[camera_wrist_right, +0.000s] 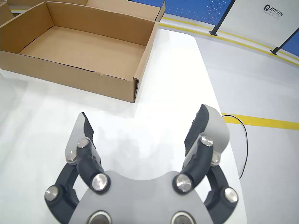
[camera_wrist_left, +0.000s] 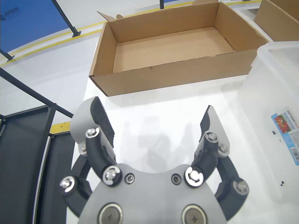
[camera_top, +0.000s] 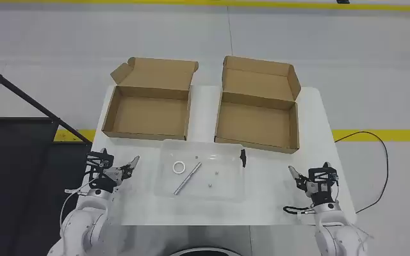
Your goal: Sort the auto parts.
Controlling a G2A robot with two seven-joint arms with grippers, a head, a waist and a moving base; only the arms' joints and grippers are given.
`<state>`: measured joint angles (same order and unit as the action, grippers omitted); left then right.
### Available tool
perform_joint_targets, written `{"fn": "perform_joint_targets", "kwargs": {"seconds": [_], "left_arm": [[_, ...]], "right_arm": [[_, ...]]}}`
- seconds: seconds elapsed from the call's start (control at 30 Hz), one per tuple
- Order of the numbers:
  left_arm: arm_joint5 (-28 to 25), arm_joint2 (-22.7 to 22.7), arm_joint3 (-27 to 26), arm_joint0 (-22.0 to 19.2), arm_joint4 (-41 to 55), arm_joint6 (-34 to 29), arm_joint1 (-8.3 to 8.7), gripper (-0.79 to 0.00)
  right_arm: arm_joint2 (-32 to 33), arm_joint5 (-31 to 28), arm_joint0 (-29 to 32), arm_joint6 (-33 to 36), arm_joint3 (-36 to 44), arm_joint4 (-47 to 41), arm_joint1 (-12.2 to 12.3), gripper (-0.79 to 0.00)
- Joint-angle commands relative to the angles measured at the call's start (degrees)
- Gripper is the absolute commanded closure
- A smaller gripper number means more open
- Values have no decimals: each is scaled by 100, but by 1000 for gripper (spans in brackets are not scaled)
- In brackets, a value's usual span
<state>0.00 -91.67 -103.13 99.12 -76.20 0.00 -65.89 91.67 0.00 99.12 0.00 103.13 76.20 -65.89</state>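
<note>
A clear plastic tray [camera_top: 166,192] at the table's near middle holds a white ring [camera_top: 179,168], a metal rod [camera_top: 187,178], a small black part [camera_top: 243,156] and a few tiny pieces. Behind it stand two open cardboard boxes, the left box [camera_top: 113,110] and the right box [camera_top: 221,115], both bare inside. My left gripper [camera_top: 116,168] rests open over the table left of the tray, holding nothing. My right gripper [camera_top: 312,177] stands open right of the tray, also holding nothing. In the wrist views, the left gripper [camera_wrist_left: 153,115] faces the left box [camera_wrist_left: 100,54], the right gripper [camera_wrist_right: 142,122] the right box [camera_wrist_right: 70,73].
The tray's wall [camera_wrist_left: 264,87] with a sticker stands close beside my left gripper. A black frame [camera_top: 32,102] borders the table's left side. A black cable [camera_top: 378,160] runs on the floor past the right edge. Bare white tabletop [camera_top: 307,128] lies around both grippers.
</note>
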Motion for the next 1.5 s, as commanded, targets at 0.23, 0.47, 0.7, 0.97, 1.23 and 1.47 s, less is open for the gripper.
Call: {"fn": "perform_joint_targets", "kwargs": {"seconds": [0.23, 0.47, 0.7, 0.97, 1.23, 1.47], "left_arm": [[-237, -67, -27, 65, 65, 308, -2, -785], [-118, -186, -210, 159, 220, 406, -28, -785], [-87, -258, -243, 247, 321, 435, -45, -785], [-87, -258, -243, 247, 321, 435, -45, -785], [-87, -258, -243, 247, 321, 435, -45, -785], [-87, -258, -243, 247, 321, 435, -45, -785]], "right_arm": [[78, -274, -114, -56, 294, 39, 13, -785], [170, -1486, -557, 563, 1091, 0, 85, -785], [-268, -3362, -1330, 1906, 1629, -815, 168, -785], [-1191, -3734, -2039, 2855, 1653, -1249, 157, -785], [-1191, -3734, -2039, 2855, 1653, -1249, 157, -785], [-1551, -3907, -2020, 2965, 1820, -785, 161, -785]]}}
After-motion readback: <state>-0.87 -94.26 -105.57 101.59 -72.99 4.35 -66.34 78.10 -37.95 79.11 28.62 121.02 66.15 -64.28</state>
